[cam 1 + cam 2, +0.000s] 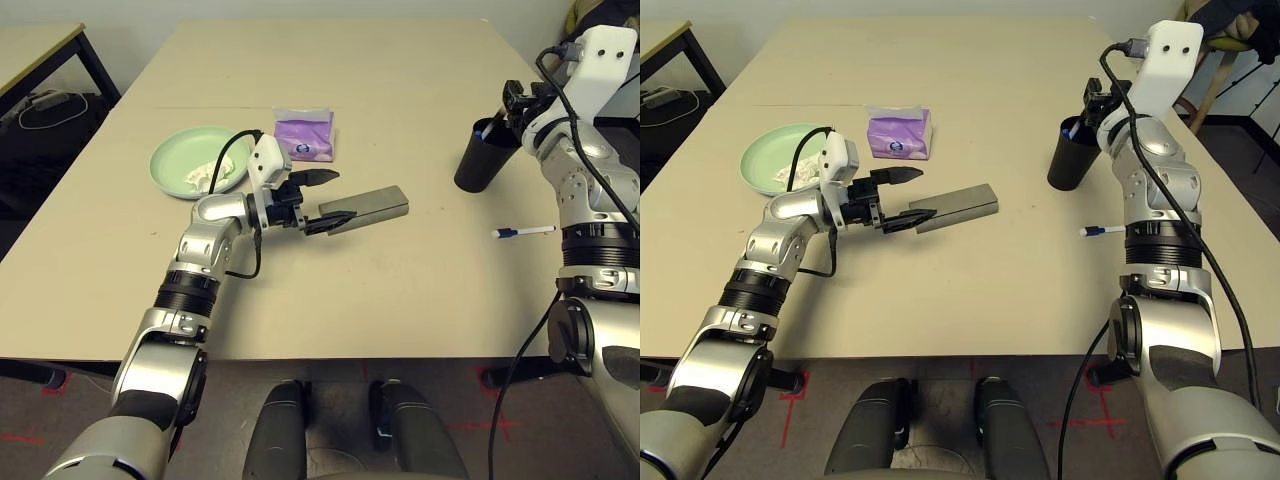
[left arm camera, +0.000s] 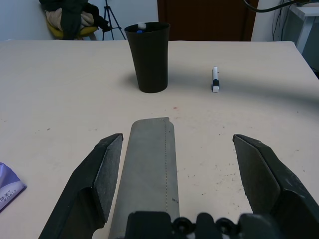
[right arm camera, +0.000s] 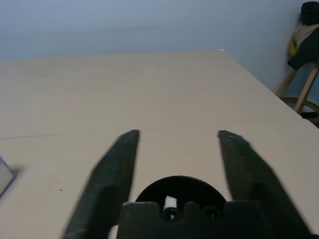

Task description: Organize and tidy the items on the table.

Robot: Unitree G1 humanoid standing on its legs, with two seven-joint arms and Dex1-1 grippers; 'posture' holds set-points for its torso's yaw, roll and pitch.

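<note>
While the right tool [image 3: 177,144] hung just above the black cup [image 1: 1072,155] with its fingers spread and nothing between them, the left tool [image 1: 322,198] lay level over the tabletop [image 1: 400,290], its jaws open wide above the near end of the grey-olive glasses case [image 1: 372,205]. From the left wrist view the case [image 2: 149,164] ran lengthwise below the two black fingers [image 2: 99,174], closer to one finger than the other, and neither pad could be said to press it. A pen tip with a blue end [image 2: 140,27] showed inside the cup, and a second pen [image 1: 524,232], white with a blue cap, lay loose on the tabletop near the right forearm. Farther back sat the pale green plate [image 1: 172,160] holding the crumpled white tissue [image 1: 203,176], with the purple tissue pack [image 1: 304,135] just beside it.

The case looked rigid and light, with a matte skin that should not slip; a grip across its narrow width near the end, squared up so both pads meet flat sides, would probably hold it best. The loose pen would likely be slick and thin, prone to roll, so pinching it at mid-length seemed wisest. The cup appeared light and easy to tip, which argued for care when dropping a pen in. The tissue would crush freely and could be taken anywhere.
</note>
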